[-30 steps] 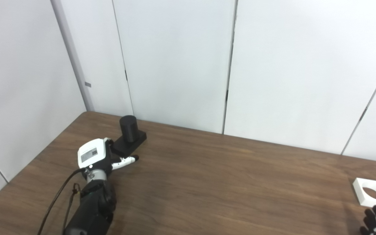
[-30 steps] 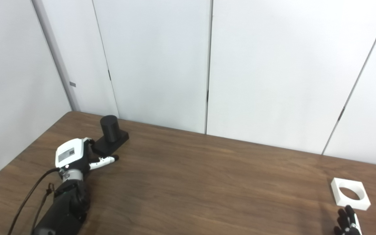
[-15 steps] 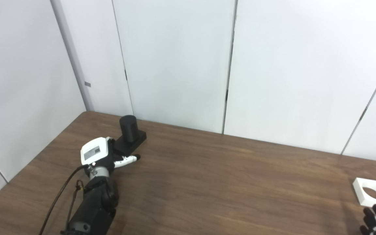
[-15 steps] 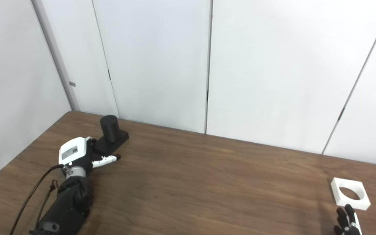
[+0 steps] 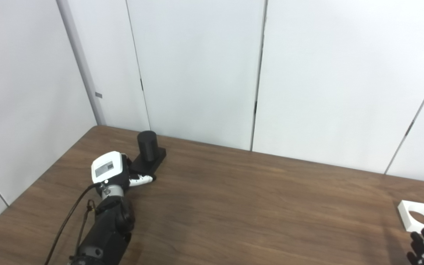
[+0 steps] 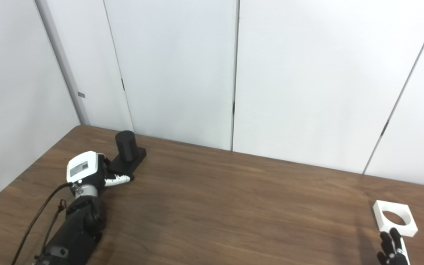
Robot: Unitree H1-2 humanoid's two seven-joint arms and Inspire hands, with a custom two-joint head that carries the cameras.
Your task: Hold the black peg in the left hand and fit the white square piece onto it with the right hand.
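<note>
Brown wood table (image 5: 256, 206) fills the lower frame. Peg (image 5: 147, 146), black, stands upright on its flat base at upper left of the tabletop, near the back edge. Left hand (image 5: 118, 173) is pressed against the near-left side of that base, white thumb lying along the base's front edge; the other fingers are hidden behind the hand's white back, so a full wrap can't be confirmed. It reads as closing on the base, not yet a lift.

Change vs 1 s ago: left hand has slid fwd and up-frame, thumb has gone from sticking out over the table to tucked in tight at the base, and the peg has nudged slightly right and away, so contact has begun. That suggests the grasp is being made now; risk is pushing the peg along instead of gripping it.

White square (image 6: 395, 217), w/ its round hole, lies flat at lower right of the frame, unmoved. Right hand (image 6: 393, 251) sits at the bottom-right corner just below the square, dark fingers pointing up and spread, holding nothing; tips have crept a bit nearer but aren't touching. Fitting step is well off: neither part is in the air.
</note>
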